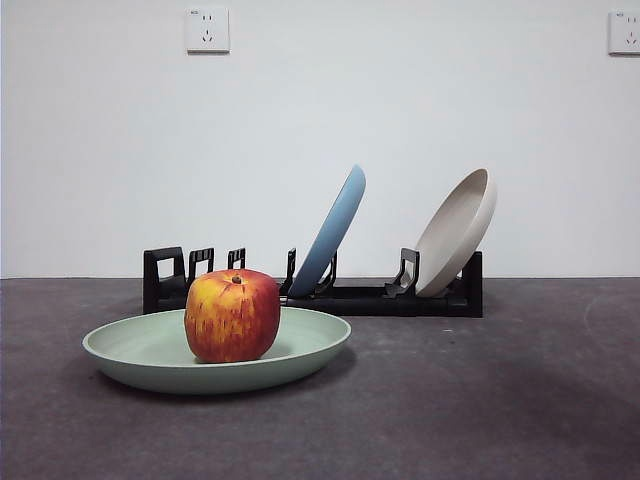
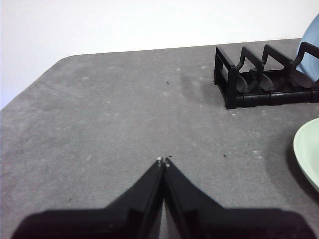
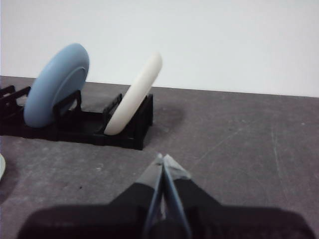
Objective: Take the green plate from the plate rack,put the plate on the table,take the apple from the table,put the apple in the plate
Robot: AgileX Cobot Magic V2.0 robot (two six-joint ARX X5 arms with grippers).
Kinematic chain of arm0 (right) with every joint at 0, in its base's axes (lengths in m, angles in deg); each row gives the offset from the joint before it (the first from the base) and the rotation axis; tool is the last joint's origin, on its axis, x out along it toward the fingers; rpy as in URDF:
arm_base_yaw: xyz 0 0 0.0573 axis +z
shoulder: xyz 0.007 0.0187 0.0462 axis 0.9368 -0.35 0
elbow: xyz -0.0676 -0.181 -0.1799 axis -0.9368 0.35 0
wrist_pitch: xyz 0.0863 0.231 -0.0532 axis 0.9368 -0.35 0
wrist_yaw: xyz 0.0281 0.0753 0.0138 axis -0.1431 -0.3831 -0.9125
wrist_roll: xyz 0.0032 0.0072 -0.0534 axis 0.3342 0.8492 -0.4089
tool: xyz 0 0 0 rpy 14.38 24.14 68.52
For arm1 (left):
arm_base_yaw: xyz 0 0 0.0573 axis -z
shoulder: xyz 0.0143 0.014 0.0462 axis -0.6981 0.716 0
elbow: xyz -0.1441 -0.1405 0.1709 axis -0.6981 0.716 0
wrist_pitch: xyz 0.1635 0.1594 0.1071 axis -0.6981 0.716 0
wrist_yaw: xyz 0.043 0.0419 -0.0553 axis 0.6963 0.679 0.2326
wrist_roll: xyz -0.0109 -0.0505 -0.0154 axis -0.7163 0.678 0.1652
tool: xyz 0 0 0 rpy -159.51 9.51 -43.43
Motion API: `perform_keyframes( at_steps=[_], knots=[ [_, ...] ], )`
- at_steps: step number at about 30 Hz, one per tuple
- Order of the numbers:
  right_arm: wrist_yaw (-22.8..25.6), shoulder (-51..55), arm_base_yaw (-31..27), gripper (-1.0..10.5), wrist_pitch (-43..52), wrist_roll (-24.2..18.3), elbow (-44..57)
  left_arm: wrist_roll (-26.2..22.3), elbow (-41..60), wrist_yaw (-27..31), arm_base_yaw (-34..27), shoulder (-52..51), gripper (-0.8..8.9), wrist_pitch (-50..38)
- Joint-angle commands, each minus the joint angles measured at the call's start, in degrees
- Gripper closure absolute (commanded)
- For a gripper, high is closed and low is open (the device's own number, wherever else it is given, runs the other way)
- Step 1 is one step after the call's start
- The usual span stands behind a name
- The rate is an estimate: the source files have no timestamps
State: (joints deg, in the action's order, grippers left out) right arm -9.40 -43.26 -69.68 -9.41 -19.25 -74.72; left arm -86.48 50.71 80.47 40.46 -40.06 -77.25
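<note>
The green plate (image 1: 140, 345) lies flat on the table (image 1: 480, 400) in front of the plate rack (image 1: 380, 297). The red and yellow apple (image 1: 232, 315) stands upright in the plate's middle. Neither arm shows in the front view. My left gripper (image 2: 163, 161) is shut and holds nothing, hovering over bare table to the left of the rack (image 2: 249, 79); a sliver of the green plate (image 2: 309, 154) shows at that picture's edge. My right gripper (image 3: 163, 158) is shut and holds nothing, on the rack's (image 3: 75, 124) right side.
A blue plate (image 1: 330, 232) leans in the rack's middle slot and a beige bowl-like plate (image 1: 457, 232) leans at its right end. The rack's left slots stand vacant. A white wall with two sockets backs the table.
</note>
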Motion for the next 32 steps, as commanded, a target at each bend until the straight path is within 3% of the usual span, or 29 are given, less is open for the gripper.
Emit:
perform_keyframes(
  at_steps=[1, 13, 32],
  knots=[
    [1.6, 0.24, 2.47, 9.6, 0.76, 0.28, 1.09, 0.61, 0.81, -0.39, -0.2, -0.15, 8.16, -0.22],
    [1.36, 0.24, 4.15, 9.6, -1.49, 4.02, 5.51, 0.61, 0.81, -0.37, -0.2, -0.15, 8.16, -0.22],
    [1.38, 0.24, 4.0, 9.6, -2.27, 3.98, 5.46, 0.61, 0.81, -0.39, -0.2, -0.15, 8.16, -0.24]
  ],
)
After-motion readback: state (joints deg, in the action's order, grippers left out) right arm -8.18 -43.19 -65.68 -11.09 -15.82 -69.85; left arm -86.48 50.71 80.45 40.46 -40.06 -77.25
